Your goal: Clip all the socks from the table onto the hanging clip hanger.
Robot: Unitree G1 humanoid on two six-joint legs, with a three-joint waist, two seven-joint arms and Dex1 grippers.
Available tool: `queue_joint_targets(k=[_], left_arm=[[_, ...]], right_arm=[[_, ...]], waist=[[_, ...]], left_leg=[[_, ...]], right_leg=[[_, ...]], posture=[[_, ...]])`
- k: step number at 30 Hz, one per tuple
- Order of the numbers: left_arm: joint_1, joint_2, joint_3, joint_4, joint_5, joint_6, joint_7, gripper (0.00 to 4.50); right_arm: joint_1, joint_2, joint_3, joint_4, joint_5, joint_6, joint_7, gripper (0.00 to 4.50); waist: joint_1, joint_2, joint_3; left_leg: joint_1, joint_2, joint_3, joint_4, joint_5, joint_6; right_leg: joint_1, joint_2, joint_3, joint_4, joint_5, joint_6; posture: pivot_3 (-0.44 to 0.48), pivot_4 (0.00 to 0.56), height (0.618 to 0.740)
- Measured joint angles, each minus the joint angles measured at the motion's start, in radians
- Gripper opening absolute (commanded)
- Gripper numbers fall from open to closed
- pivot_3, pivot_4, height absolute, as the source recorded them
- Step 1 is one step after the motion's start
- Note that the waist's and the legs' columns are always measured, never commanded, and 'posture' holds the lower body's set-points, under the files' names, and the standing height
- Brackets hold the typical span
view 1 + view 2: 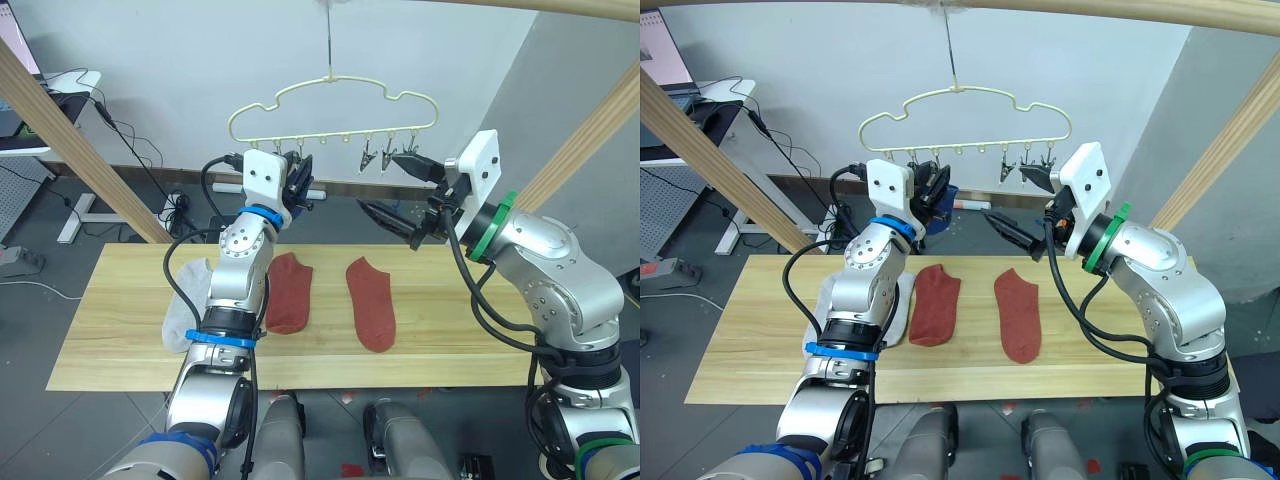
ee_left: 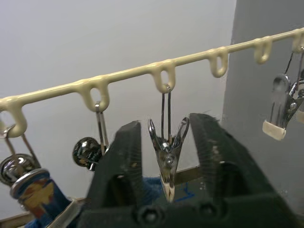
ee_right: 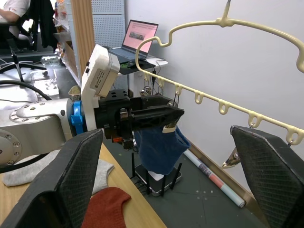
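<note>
Left gripper: my left gripper (image 1: 303,186) is raised to the bottom rail of the clip hanger (image 1: 331,110), near its left end. In my left wrist view its two black fingers (image 2: 118,175) stand on either side of one small metal clip (image 2: 167,154), with a narrow gap left on each side (whether they press it I cannot tell).

Blue sock: a blue sock (image 3: 159,145) hangs down just beside my left gripper, seen from my right wrist; what holds its top edge is hidden behind the fingers.

Right gripper: my right gripper (image 1: 399,188) is spread wide and holds nothing. It is up in the air below the right part of the hanger, the upper finger close to the clips there, the lower finger pointing towards my left arm.

Clip hanger: pale yellow, cloud-shaped, hanging by its hook from the wooden pole (image 1: 590,10) overhead. A few bare clips (image 1: 385,154) dangle at the right end of its rail.

Rust red socks: two lie flat on the table (image 1: 450,330), side by side but apart, one (image 1: 288,291) right beside my left forearm and the other (image 1: 370,301) nearer the middle.

Grey sock: a light grey sock (image 1: 186,303) lies on the left part of the table, partly under my left arm.
</note>
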Motion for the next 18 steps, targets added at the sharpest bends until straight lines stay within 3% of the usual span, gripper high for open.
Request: queue_joint_targets(k=[4,11,15,18], left_arm=[[-0.004,-0.004,0.003,0.000,0.000,0.000,-0.006,0.15],[-0.019,-0.005,0.005,0.001,0.000,0.000,-0.009,0.03],[-0.025,0.007,0.006,-0.006,-0.011,0.039,-0.032,0.03],[-0.024,0.043,0.015,-0.056,-0.074,0.172,-0.086,0.03]], right_arm=[[0.000,0.002,0.001,0.000,0.000,0.000,-0.001,4.50],[0.040,0.004,0.015,0.000,-0.014,0.009,-0.019,4.50],[0.124,-0.042,0.136,0.034,-0.123,0.043,-0.051,4.50],[0.198,-0.034,0.267,0.180,-0.241,0.020,-0.069,4.50]], waist=[[0.000,0.000,0.000],[0.000,0.000,0.000],[0.000,0.000,0.000],[-0.004,0.000,0.000]], left_leg=[[0.000,0.000,0.000,0.000,0.000,0.000],[0.000,0.000,0.000,0.000,0.000,0.000],[0.000,0.000,0.000,0.000,0.001,-0.001],[0.000,0.000,0.000,0.000,0.002,-0.003]], right_leg=[[0.000,0.000,0.000,0.000,0.000,0.000],[0.000,0.000,0.000,0.000,0.000,0.000],[0.000,0.000,0.000,0.000,0.000,0.000],[0.000,0.000,0.000,0.001,0.000,0.000]], posture=[[-0.027,0.252,0.740],[-0.022,0.251,0.740],[-0.010,0.242,0.740],[0.000,0.240,0.740]])
